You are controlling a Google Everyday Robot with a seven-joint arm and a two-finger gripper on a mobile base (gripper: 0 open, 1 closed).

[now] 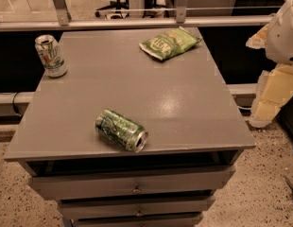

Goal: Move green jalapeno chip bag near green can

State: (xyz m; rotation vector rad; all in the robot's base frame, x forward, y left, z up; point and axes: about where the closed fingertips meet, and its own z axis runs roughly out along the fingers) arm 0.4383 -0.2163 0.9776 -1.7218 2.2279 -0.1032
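Observation:
The green jalapeno chip bag point(170, 43) lies flat at the far right of the grey cabinet top point(184, 108), its white lettering facing up. The green can point(121, 130) lies on its side near the front edge, left of centre, with its silver open end toward the front right. The bag and the can are far apart, about half the top's depth between them. My open gripper is in view; its white rounded body shows at the upper right edge, off the table.
A white-and-silver can with a green and red logo point(51, 56) stands upright at the far left corner. Drawers point(132, 186) sit below the front edge. A metal rail point(137, 22) runs behind the cabinet. My gripper's pale fingers hang in the air at the right.

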